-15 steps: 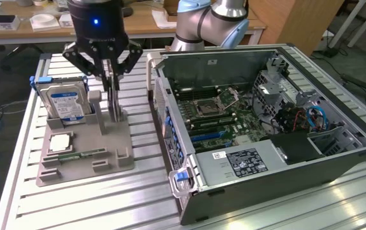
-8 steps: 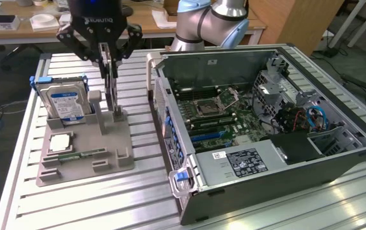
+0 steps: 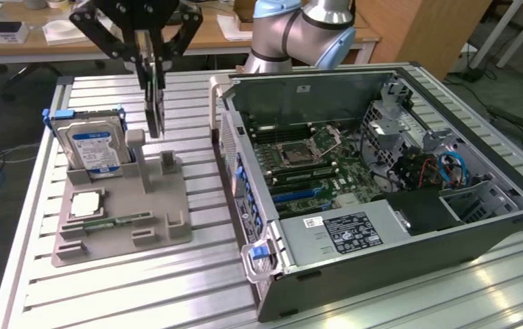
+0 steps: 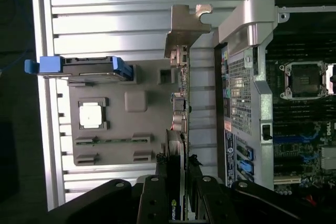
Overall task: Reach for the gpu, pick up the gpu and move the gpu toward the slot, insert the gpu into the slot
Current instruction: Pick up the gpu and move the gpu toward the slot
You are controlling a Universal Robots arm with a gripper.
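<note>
Dark gpu [image 3: 154, 106] is held upright, pinched between the fingers of the gripper [image 3: 149, 65], just above the grey fixture [image 3: 124, 219] (beside the case [image 3: 353, 233]). Pick-up is judged done; transfer to the slot [image 3: 296, 195] and insertion are judged outstanding.

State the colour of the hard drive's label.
Blue. The label on the hard drive shows best in the exterior view.

My jaws clamp the gpu [image 4: 181, 108] edge-on, its metal bracket [image 4: 185, 27] pointing away from me, hanging between the grey holder tray [image 4: 118, 124] and the open computer case [image 4: 247, 66].
</note>
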